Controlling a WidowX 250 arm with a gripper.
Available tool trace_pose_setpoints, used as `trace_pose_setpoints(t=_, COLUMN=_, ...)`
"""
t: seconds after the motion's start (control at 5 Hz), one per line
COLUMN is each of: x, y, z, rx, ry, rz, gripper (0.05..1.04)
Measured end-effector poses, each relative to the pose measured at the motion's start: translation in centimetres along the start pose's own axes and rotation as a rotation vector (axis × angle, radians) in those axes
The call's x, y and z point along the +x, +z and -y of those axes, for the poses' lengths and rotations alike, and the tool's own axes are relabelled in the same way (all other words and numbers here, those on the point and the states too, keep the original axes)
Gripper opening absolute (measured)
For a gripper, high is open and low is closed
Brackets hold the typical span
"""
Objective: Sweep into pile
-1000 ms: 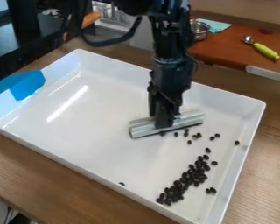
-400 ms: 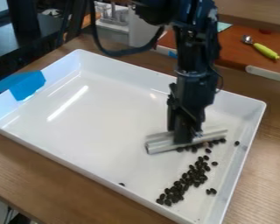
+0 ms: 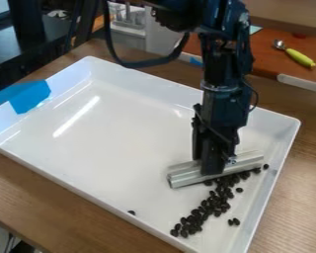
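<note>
My gripper (image 3: 215, 168) hangs over the right part of the white tray (image 3: 108, 143), shut on a pale metal sweeping bar (image 3: 183, 177). The bar lies across the tray floor, slanting up to the right, its right end close to the tray's right wall. Dark beans (image 3: 203, 210) run in a band from the bar's near edge down toward the tray's front corner, some touching the bar. One bean (image 3: 132, 212) sits alone by the front wall, a pair (image 3: 234, 222) lies right of the band, and another bean (image 3: 265, 166) is beside the bar's right end.
Blue tape (image 3: 30, 96) covers part of the tray's left wall. The tray stands on a wooden table (image 3: 48, 197). A spoon with a green handle (image 3: 300, 58) lies on a reddish board behind, at the upper right.
My gripper and the bar have moved right and toward the front of the tray. Beans that lay scattered near the bar are now gathered along its near edge, against the band.
</note>
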State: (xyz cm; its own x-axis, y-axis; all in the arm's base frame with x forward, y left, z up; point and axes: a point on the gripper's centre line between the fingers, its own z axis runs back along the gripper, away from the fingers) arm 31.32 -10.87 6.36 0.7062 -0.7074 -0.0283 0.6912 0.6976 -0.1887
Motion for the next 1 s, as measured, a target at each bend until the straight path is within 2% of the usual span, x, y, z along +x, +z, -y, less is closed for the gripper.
trace_pose_setpoints(t=0.2, x=-0.3, y=0.2, z=0.7, rx=-0.044, ry=0.002, rz=-0.009, gripper=0.342)
trace_pose_setpoints(t=0.4, x=-1.4, y=2.4, z=-0.5, rx=-0.070, ry=0.032, rz=0.030, gripper=0.342)
trace_pose_setpoints(t=0.6, x=-2.7, y=4.8, z=-3.4, rx=-0.069, ry=0.096, rz=0.092, gripper=0.342)
trace_pose_setpoints(t=0.8, x=-3.8, y=5.5, z=-5.1, rx=-0.061, ry=0.127, rz=0.107, gripper=0.342)
trace_pose_setpoints(t=1.0, x=-4.4, y=6.5, z=-6.9, rx=-0.013, ry=0.152, rz=0.129, gripper=0.342)
